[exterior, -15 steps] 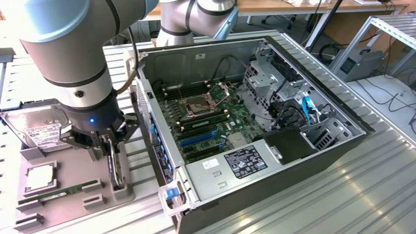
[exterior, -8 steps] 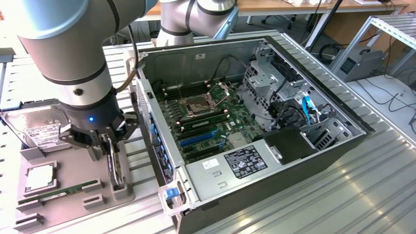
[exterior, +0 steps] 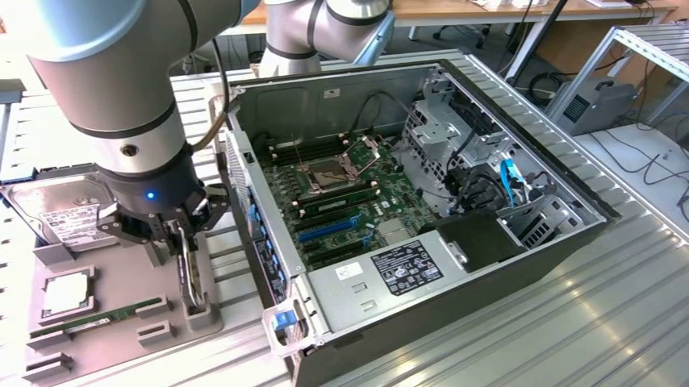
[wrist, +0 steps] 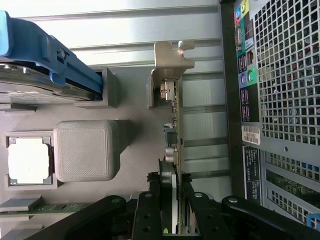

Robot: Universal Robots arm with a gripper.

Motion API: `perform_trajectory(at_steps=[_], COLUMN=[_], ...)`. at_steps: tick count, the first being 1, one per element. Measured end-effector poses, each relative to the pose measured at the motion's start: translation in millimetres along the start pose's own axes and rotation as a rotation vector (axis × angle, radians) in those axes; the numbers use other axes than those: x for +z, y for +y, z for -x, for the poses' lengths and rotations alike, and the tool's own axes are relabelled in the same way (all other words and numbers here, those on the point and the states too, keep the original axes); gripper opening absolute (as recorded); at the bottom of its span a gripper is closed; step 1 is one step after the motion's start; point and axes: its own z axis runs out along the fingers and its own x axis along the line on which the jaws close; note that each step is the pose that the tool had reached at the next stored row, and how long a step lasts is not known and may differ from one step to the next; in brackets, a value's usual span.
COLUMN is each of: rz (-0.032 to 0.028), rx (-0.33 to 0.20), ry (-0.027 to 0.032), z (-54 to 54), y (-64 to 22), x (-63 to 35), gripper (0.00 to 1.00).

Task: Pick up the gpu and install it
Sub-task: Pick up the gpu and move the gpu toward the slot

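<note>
Your open computer case (exterior: 312, 101) lies on the slatted metal surface (exterior: 603, 322), motherboard facing up. At the exterior view's left, the arm (exterior: 119, 81) reaches down over the grey tray (exterior: 108, 322) just beside the case. You have the hard drive (exterior: 64, 214) in its holder at the tray's far end. The gpu (wrist: 172, 115) stands on edge in its slot along the tray side nearest the case, pale bracket pointing away from the claw (wrist: 169, 180). Your claw is partly closed, one finger pressed against each face of the card. The processor (exterior: 67, 294) and the green memory stick (exterior: 97, 316) lie in the tray nearby.
</note>
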Motion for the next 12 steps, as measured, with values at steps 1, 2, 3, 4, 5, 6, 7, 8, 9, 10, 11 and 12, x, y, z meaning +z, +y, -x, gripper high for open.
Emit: perform_trajectory(at_steps=[1, 2, 3, 4, 5, 6, 7, 8, 9, 10, 11, 12], rz=[0.0001, 0.0001, 0.0001, 0.0001, 0.0001, 0.0000, 0.0001, 0.0001, 0.0000, 0.0001, 0.0001, 0.0001], rx=[0.000, 0.000, 0.000, 0.000, 0.000, 0.000, 0.000, 0.000, 0.000, 0.000, 0.000, 0.000], ry=[-0.0001, -0.0001, -0.0001, -0.0001, 0.0000, -0.0001, 0.0000, 0.0000, 0.0000, -0.0001, -0.0001, -0.0001], z=[0.0, 0.0, 0.0, 0.0, 0.0, 0.1, 0.1, 0.1, 0.1, 0.1, 0.1, 0.1], y=[0.0, 0.0, 0.0, 0.0, 0.1, 0.0, 0.1, 0.1, 0.1, 0.1, 0.1, 0.1], x=[-0.2, -0.3, -0.5, -0.7, -1.0, -1.2, -1.4, -1.6, -1.9, -2.1, -2.2, -2.4], gripper=[0.27, 0.27, 0.27, 0.27, 0.27, 0.27, 0.27, 0.27, 0.27, 0.27, 0.27, 0.27])
